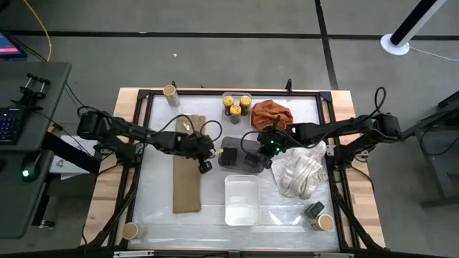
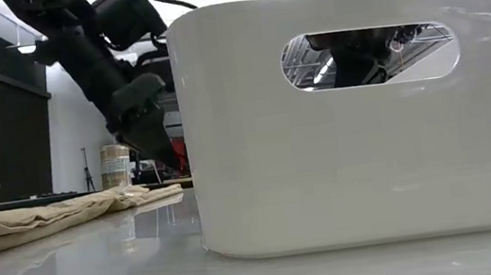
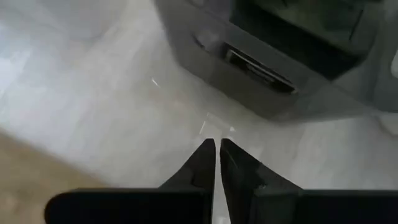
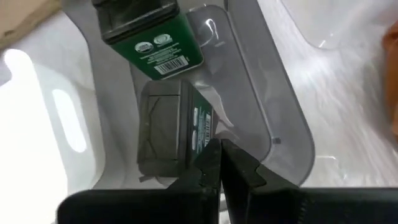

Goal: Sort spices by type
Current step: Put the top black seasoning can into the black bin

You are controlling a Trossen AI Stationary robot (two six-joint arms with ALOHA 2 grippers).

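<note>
Three yellow-lidded jars (image 1: 236, 106) stand together at the far edge. Two dark tins lie in the grey tray (image 1: 228, 141): a green-labelled one (image 4: 155, 37) and a second one (image 4: 168, 134). The third tin (image 1: 313, 210) rests on the table near the right corner, beside a tan-topped tub (image 1: 325, 222). Other tubs stand at the far left (image 1: 170, 92) and near left (image 1: 130, 230) corners. My right gripper (image 4: 219, 146) is shut over the second tin in the tray. My left gripper (image 3: 217, 144) is shut above bare table, just left of the grey tray (image 3: 261, 81). My right gripper (image 1: 267, 160) points down into the grey tray with its shut tips at the edge of the second tin (image 4: 196, 134). I cannot tell whether they touch it. The tin lies flat on the tray floor.
A white tray (image 1: 242, 199) sits near the grey one and fills the low view (image 2: 360, 141). A tan cloth (image 1: 188, 165) lies left, a white cloth (image 1: 301, 170) right, an orange cloth (image 1: 271, 112) at the far edge. A clear tray edge (image 4: 348, 37) shows past the grey tray.
</note>
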